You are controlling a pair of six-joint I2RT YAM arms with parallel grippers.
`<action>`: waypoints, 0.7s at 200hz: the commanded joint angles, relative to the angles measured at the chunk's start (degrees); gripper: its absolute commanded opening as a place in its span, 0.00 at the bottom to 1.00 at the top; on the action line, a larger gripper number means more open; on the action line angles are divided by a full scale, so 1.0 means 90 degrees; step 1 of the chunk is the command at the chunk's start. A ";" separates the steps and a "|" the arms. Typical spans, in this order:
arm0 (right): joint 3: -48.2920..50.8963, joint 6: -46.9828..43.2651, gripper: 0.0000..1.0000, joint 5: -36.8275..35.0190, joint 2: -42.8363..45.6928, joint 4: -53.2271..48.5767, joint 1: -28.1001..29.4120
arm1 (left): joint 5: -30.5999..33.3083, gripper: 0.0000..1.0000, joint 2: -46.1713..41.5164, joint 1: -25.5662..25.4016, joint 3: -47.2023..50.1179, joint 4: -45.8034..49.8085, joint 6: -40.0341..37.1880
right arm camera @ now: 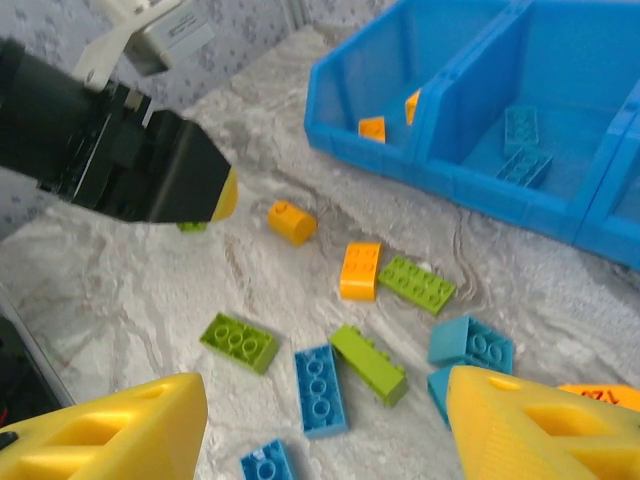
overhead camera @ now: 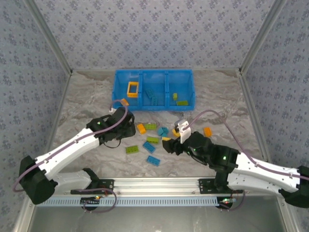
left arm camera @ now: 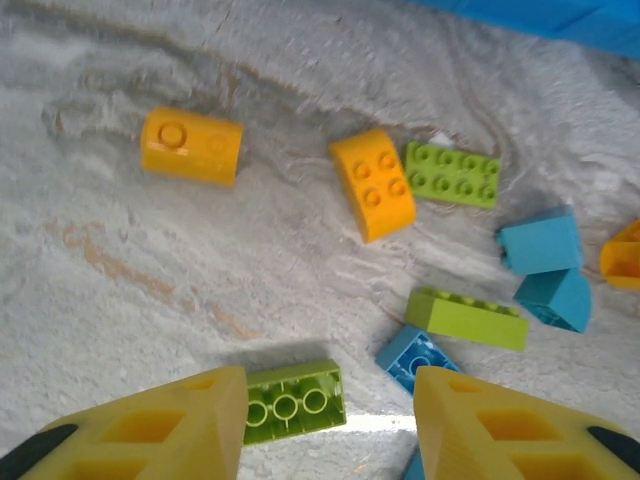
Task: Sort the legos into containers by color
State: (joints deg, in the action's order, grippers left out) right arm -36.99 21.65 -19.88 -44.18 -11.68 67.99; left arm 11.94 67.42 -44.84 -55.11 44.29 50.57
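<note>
**Left wrist:** left gripper (left arm camera: 330, 432) has its fingers spread, nothing clamped. Only the yellow fingertips (left arm camera: 150, 430) show, cropped by the bottom edge. An upturned lime brick (left arm camera: 293, 402) lies on the table in the gap with one end right at a finger; can't tell if they touch. A blue brick (left arm camera: 415, 357) is partly behind the other finger. Further out, a rounded orange brick (left arm camera: 191, 146) sits alone and an orange 2x2 (left arm camera: 372, 183) touches a lime 2x4 (left arm camera: 452, 174). An orange piece (left arm camera: 625, 255) is cut by the right edge. The bin (left arm camera: 560, 15) is just a blurred blue strip along the top.

**Right wrist:** right gripper (right arm camera: 325, 432) is also wide apart and holds nothing, above loose legos (right arm camera: 320, 390) on the marbled table (right arm camera: 130, 290). Its fingers are cropped at the bottom. The left arm's black wrist (right arm camera: 110, 160) hides most of one lime brick (right arm camera: 190, 227). The bin is cropped top and right. Its end compartment holds two orange pieces (right arm camera: 372, 128), the next one two blue bricks (right arm camera: 522, 145). An orange part (right arm camera: 600, 395) at the right finger carries dark marks, too blurred to read. A blue stub (right arm camera: 265, 465) is cut by the bottom edge.

**Top:** whole bin visible at the far side of the table.
- Left compartment: orange frame (overhead camera: 132, 89).
- Middle compartment: blue pieces (overhead camera: 152, 95).
- Right compartment: two lime pieces.

The rest lie loose between the bin and the arms, with one lone orange brick (overhead camera: 207, 131) off to the right. The left gripper's fingers are buried under its dark wrist here and the right's show just a bit of yellow, so finger spread can't be told from this view.
</note>
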 commanded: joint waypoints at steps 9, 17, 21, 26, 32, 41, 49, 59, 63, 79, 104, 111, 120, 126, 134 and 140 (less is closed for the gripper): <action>0.0097 0.0304 0.68 -0.0441 -0.0218 0.0331 0.0217 | -0.0136 0.53 0.0214 0.0012 0.0188 0.0542 0.0435; 0.0063 0.0332 0.68 -0.0464 -0.0278 0.0290 0.0222 | -0.0121 0.53 0.0183 0.0015 0.0261 0.0647 0.0495; 0.0048 0.0338 0.68 -0.0474 -0.0295 0.0269 0.0226 | -0.0126 0.53 0.0143 0.0019 0.0294 0.0694 0.0529; 0.0032 0.0324 0.68 -0.0485 -0.0320 0.0256 0.0229 | -0.0137 0.54 0.0087 0.0014 0.0346 0.0726 0.0581; 0.0027 0.0315 0.68 -0.0496 -0.0328 0.0262 0.0221 | -0.0100 0.54 -0.0009 0.0020 0.0416 0.0777 0.0681; 0.0020 0.0298 0.69 -0.0506 -0.0337 0.0262 0.0210 | 0.0085 0.58 -0.0202 0.0021 0.0509 0.0924 0.0894; 0.0020 0.0268 0.70 -0.0506 -0.0357 0.0264 0.0200 | 0.0301 0.61 -0.0386 0.0092 0.0579 0.1092 0.0988; -0.0011 0.0241 0.70 -0.0469 -0.0399 0.0265 0.0176 | 0.0467 0.63 -0.0618 0.0354 0.0658 0.1275 0.0983; -0.0028 0.0223 0.70 -0.0455 -0.0411 0.0264 0.0169 | 0.0443 0.63 -0.0705 0.0532 0.0694 0.1311 0.0944; -0.0114 0.0196 0.70 -0.0415 -0.0442 0.0286 0.0153 | 0.0054 0.63 -0.0984 0.1403 0.0892 0.1180 0.0673; -0.0250 0.0222 0.71 -0.0552 -0.0390 0.0420 0.0140 | -0.0198 0.64 -0.1020 0.2071 0.0839 0.1105 0.0290; -0.0277 0.0224 0.72 -0.0630 -0.0370 0.0511 0.0134 | -0.0176 0.64 -0.0972 0.2139 0.0792 0.1132 0.0223; -0.0283 0.0214 0.74 -0.0686 -0.0336 0.0691 0.0115 | -0.0160 0.64 -0.0934 0.2238 0.0768 0.1163 0.0142; -0.0281 0.0212 0.75 -0.0695 -0.0325 0.0811 0.0096 | -0.0145 0.64 -0.0933 0.2323 0.0784 0.1171 0.0106; -0.0299 0.0212 0.75 -0.0691 -0.0331 0.0916 0.0042 | -0.0239 0.64 -0.0960 0.2464 0.0827 0.1112 0.0045; -0.0324 0.0236 0.75 -0.0677 -0.0340 0.0930 -0.0001 | -0.0325 0.64 -0.0985 0.2549 0.0857 0.1061 0.0024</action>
State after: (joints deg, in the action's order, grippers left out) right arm -37.43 23.31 -23.64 -48.01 -7.55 69.01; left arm 11.09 58.83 -24.49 -47.31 52.80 53.65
